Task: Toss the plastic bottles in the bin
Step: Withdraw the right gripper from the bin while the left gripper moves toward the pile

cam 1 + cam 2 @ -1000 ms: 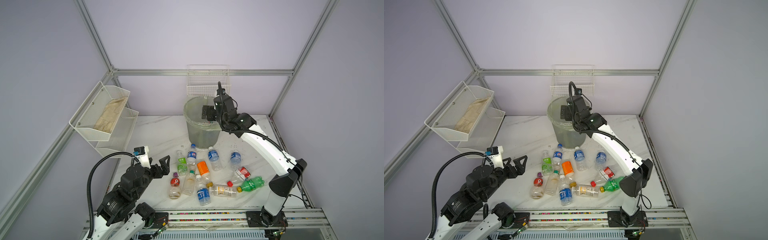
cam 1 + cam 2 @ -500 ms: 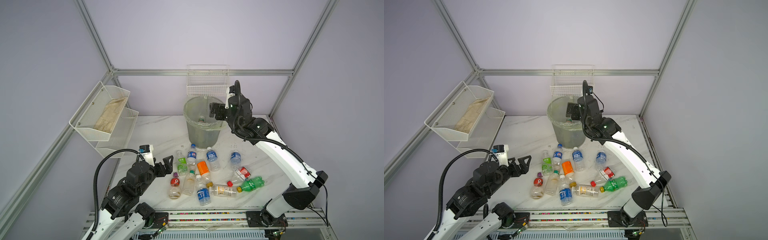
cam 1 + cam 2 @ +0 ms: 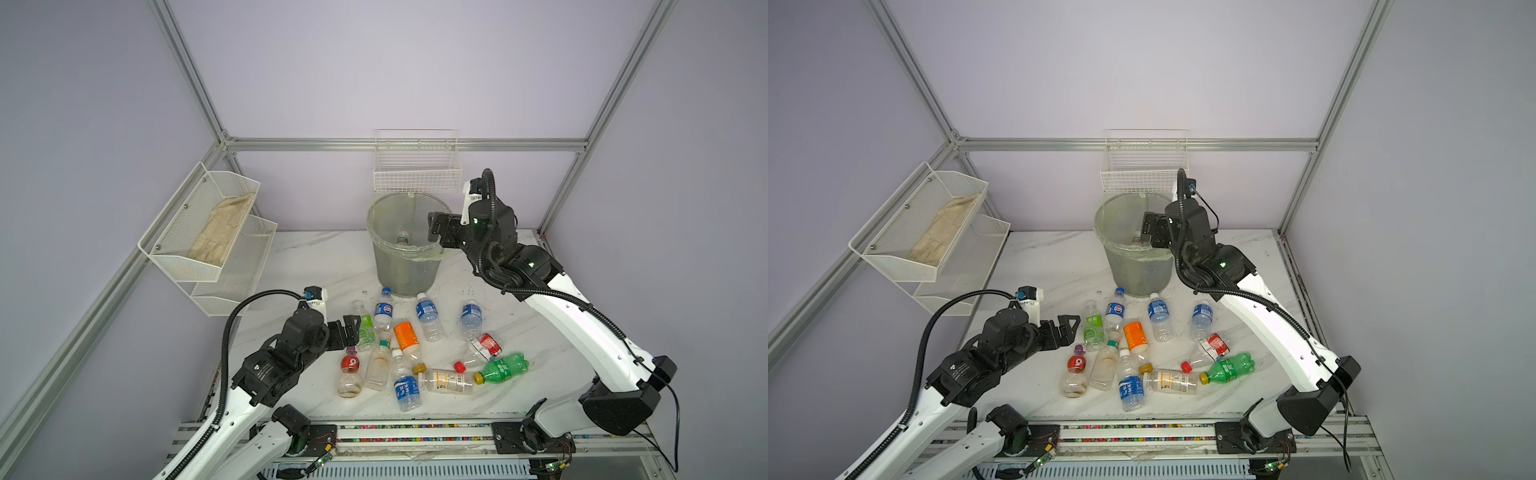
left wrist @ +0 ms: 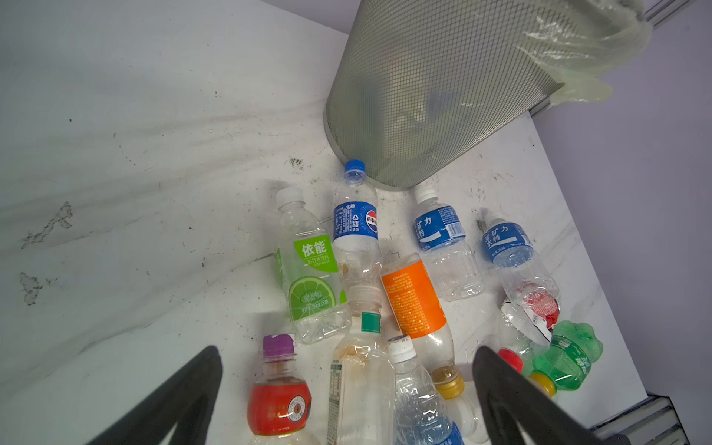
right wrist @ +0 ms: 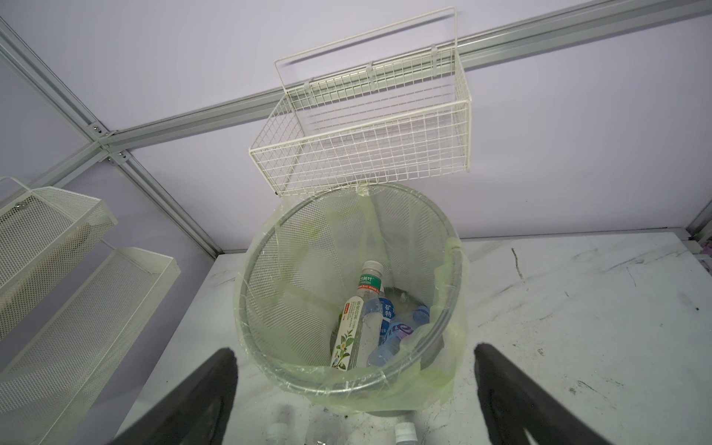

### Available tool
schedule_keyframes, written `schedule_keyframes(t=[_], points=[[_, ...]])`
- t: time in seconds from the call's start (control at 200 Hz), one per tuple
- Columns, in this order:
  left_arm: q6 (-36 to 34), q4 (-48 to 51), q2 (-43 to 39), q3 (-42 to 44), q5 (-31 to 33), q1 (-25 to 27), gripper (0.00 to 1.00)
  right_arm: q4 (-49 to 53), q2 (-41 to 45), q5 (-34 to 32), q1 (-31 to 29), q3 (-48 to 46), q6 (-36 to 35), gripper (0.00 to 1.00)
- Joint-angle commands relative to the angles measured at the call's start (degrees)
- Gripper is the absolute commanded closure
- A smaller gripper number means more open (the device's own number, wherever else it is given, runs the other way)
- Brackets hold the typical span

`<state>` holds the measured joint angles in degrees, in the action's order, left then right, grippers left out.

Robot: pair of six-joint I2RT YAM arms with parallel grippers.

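While the right claw (image 3: pixel 435 229) hovers at the rim of the bin (image 3: pixel 405 266), its jaws stand wide apart and grip nothing; in the right wrist view its two dark fingers (image 5: pixel 200 397) frame the bin's mouth. Bin: round grey mesh lined with a pale green bag, upright at the back of the desk (image 3: pixel 311 257), just below the white wire basket (image 3: pixel 417 174) on the rear wall. Inside it lie several plastic bottles (image 5: pixel 385 319), among them a tall one with a leaf-printed label (image 5: pixel 352 335) leaning against the wall. Eleven more lie on their sides in a loose cluster on the desk in front of the bin: the blue-capped bottle (image 3: pixel 383 309) is nearest, its cap just beside the bin's foot; the all-green bottle (image 3: pixel 503 368) marks the right edge. Left claw (image 3: pixel 351 332): jaws fully spread and empty, hanging over the left edge of the cluster, near the lime-labelled bottle (image 3: pixel 364 328) and the purple-capped bottle (image 3: pixel 349 368). Two white mesh shelf trays (image 3: pixel 232 286) hang on the left wall, a pale cloth (image 3: pixel 220 237) lying in the upper one
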<state>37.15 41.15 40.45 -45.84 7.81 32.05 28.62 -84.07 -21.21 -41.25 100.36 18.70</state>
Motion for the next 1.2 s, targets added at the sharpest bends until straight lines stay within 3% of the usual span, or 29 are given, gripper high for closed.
schedule_keyframes(t=[0.0, 0.565, 0.81, 1.195], points=[[0.81, -1.85, 0.47, 2.62, -1.4, 0.29, 0.0, -1.12, 1.22, -1.29, -0.05, -1.49, -0.59, 0.03], [1.0, -3.72, 5.66, 4.01, -1.4, 0.35, 0.01, -1.82, 5.05, -2.16, -0.05, -9.79, 1.16, 0.03], [1.1, -6.33, 9.4, 3.64, -1.66, 0.29, 0.01, -0.4, 9.74, -5.92, 0.3, -15.19, 2.64, 0.03], [1.11, -10.14, 15.43, 3.19, -0.79, 0.34, 0.03, 1.73, 16.16, -6.12, 6.28, -24.92, 4.92, 0.03]])
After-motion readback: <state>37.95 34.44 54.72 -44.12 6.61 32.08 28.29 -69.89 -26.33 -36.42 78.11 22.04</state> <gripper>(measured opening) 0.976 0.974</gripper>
